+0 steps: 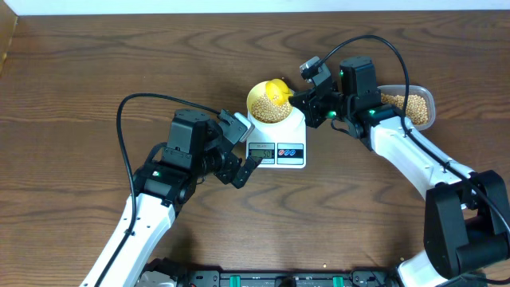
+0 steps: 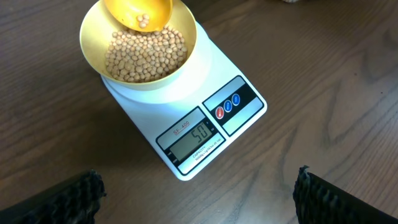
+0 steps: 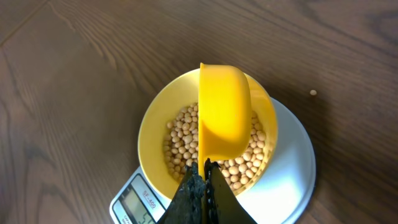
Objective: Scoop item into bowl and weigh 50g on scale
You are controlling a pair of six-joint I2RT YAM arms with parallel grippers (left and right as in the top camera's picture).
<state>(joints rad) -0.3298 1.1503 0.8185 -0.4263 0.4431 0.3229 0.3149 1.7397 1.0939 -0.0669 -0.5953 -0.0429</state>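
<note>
- The scale (image 2: 186,106) stands mid-bench (image 1: 96,64), its front turned toward the left arm.
- The bowl (image 2: 93,37) sits on the scale's round platform, at the end away from the display (image 2: 198,134).
- Beans (image 2: 146,56) cover the bottom of the bowl in a shallow heap.
- The display reads 50; beside it sit 1 red button (image 2: 220,112) and 2 blue buttons (image 2: 232,103).
- The right claw (image 3: 205,171) is closed on the handle of a yellow scoop (image 3: 224,112), pinching it between both fingers.
- The scoop hangs over the bowl, tilted, with its cup above the beans; the left wrist view shows a few beans inside the cup.
- The left claw (image 2: 199,202) is spread wide and holds nothing; it hovers in front of the scale, both fingertips over bare bench.
- A clear tub (image 1: 432,108) with more beans lies on the bench behind the right arm, apart from the scale.
- 1 stray bean (image 3: 313,93) lies on the bench just beyond the scale.
</note>
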